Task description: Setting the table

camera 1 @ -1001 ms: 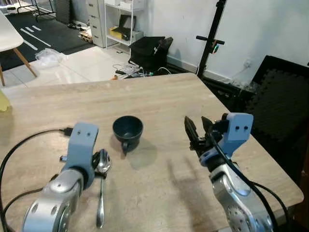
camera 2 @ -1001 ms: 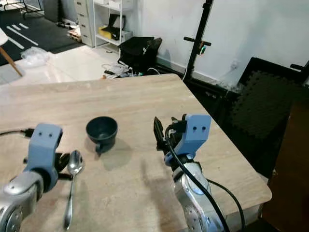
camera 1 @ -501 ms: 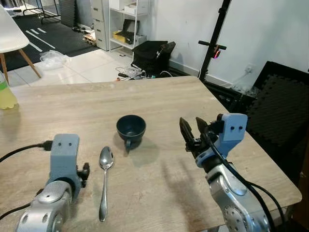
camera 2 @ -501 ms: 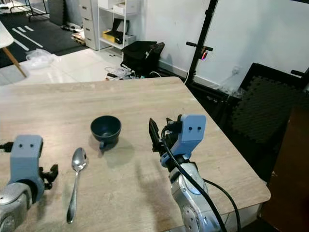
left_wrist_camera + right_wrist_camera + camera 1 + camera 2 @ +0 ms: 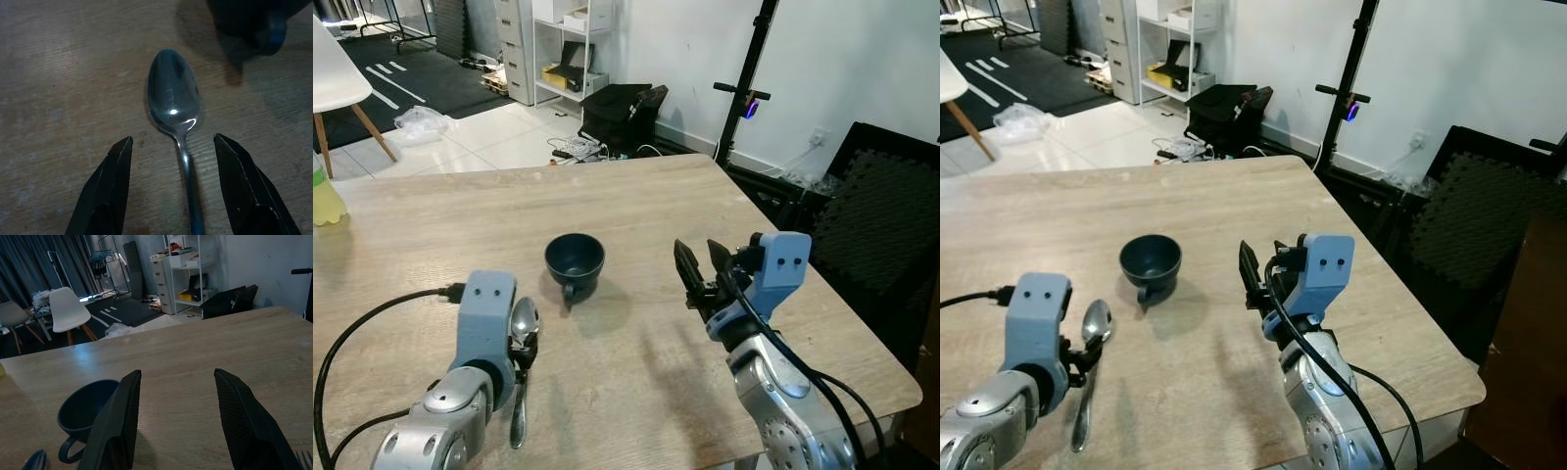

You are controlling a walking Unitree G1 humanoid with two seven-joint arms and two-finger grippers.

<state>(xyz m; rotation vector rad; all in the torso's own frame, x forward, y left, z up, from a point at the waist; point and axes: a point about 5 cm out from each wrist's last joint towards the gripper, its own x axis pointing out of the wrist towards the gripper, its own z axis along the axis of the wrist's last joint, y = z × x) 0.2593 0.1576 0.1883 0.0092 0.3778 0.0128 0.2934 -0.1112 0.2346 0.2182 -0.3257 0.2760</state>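
— Where the spoon [image 5: 174, 105] lies flat on the wooden table [image 5: 636, 201], what is found around it?
— It is flanked by the parted fingers of the left gripper [image 5: 171, 191], untouched; the dark cup [image 5: 574, 263] is set just beyond its bowl.

— And the right gripper [image 5: 698, 271]?
— It is held spread and empty above the tabletop, near the table's right edge. A black stand [image 5: 741, 83], shelves [image 5: 570, 44] and a white chair [image 5: 335, 73] are seen beyond.
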